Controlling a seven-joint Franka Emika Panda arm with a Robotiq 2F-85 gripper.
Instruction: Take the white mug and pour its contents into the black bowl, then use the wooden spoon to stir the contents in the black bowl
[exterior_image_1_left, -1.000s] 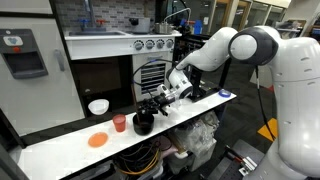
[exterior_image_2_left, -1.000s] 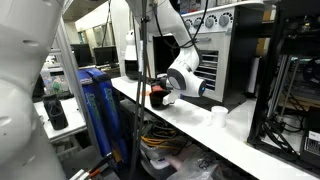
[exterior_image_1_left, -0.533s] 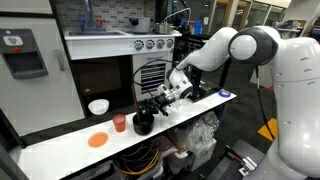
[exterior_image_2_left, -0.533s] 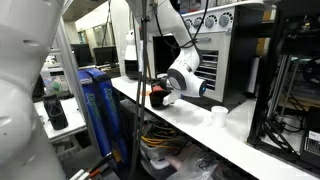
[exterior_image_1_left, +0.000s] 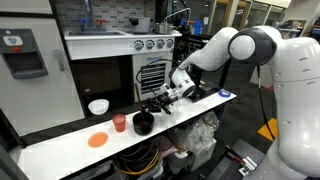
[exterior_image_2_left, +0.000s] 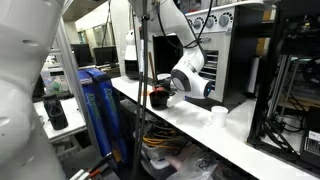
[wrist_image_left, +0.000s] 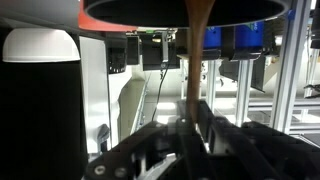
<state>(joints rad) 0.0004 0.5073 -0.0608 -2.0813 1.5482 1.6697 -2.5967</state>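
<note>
While hanging just above the small, deep, round black bowl (exterior_image_1_left: 143, 124), clamps the dark two-finger gripper (wrist_image_left: 193, 128) narrowly on the long slim brown wooden spoon (wrist_image_left: 196, 60), spoon reaching the bowl rim. Shows the small pale white mug (exterior_image_2_left: 218, 115) on the long white table (exterior_image_1_left: 55, 150), well apart from the bowl, a small red cup (exterior_image_1_left: 119, 123) just beside that bowl.

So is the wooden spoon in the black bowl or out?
In: wrist view shows the wooden spoon running from the shut gripper into the black bowl.
</note>
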